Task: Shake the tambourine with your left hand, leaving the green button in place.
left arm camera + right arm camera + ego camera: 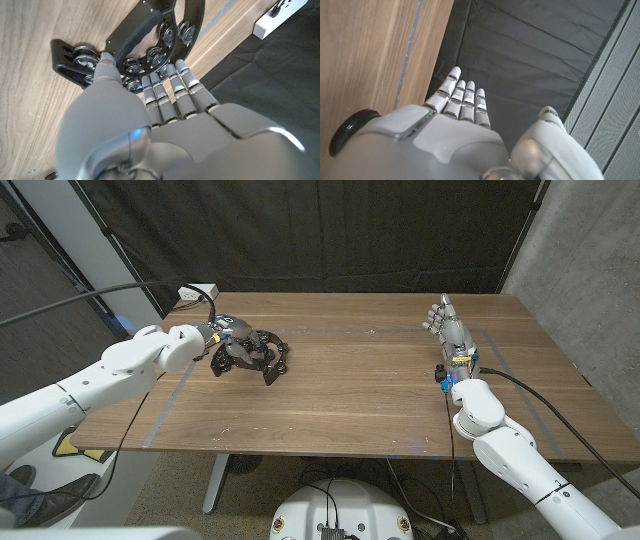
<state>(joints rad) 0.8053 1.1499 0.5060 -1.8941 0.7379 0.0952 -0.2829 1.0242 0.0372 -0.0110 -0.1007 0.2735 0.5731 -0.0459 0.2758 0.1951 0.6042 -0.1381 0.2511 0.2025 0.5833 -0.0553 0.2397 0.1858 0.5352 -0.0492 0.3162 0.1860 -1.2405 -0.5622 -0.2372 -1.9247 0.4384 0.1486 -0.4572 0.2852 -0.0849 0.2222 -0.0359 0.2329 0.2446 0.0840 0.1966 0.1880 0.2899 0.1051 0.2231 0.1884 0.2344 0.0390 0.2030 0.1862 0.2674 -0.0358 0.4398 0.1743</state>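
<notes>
The black half-moon tambourine [262,358] with silver jingles sits at the table's left, flat on the wood. My left hand [228,340] is over it, not yet gripping. In the left wrist view my thumb hovers over the tambourine's [150,30] rim while my fingers [170,85] reach over the jingles inside the arc. My right hand [448,328] stands upright at the table's right, fingers apart and pointing at the far edge, holding nothing. A round black thing with a green edge [349,131], apparently the green button, peeks out beside my right hand [462,107].
A white power strip [200,292] lies at the far left corner, just past the tambourine, and it also shows as a power strip [280,17] off the table's edge. Grey tape lines mark the wood. A black curtain hangs behind the table.
</notes>
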